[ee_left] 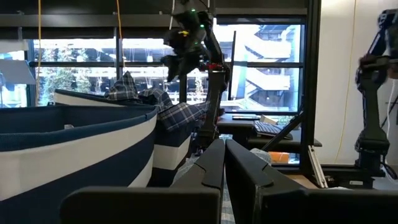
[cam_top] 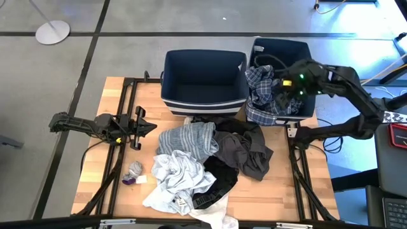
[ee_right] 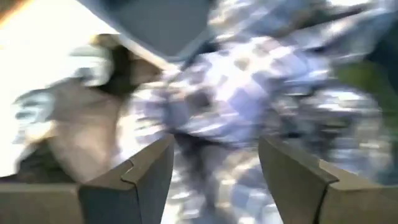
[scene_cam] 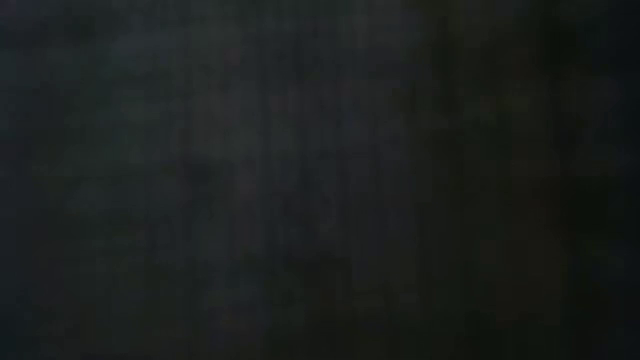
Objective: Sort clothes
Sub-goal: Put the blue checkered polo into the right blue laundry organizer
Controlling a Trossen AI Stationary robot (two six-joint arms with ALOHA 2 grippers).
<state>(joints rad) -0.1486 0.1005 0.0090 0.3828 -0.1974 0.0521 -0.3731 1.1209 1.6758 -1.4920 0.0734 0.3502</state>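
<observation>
The blue-white plaid shirt (cam_top: 261, 86) lies in the right navy bin (cam_top: 299, 48), and part of it hangs over the bin's near-left wall. My right gripper (cam_top: 283, 95) hovers over it, open; in the right wrist view (ee_right: 214, 146) the shirt (ee_right: 249, 81) is blurred beyond the spread fingers. On the table lies a pile: the grey striped top (cam_top: 187, 140), a dark grey garment (cam_top: 245, 149), a black piece (cam_top: 219, 181) and white pieces (cam_top: 175, 184). My left gripper (cam_top: 149, 127) rests shut at the table's left, clear of the pile. The low view is dark.
The left navy bin (cam_top: 203, 73) stands open at the table's far edge beside the right bin. A small grey and purple item (cam_top: 135, 172) lies near the pile's left. Black frame bars (cam_top: 124, 95) run along the table's left and right sides.
</observation>
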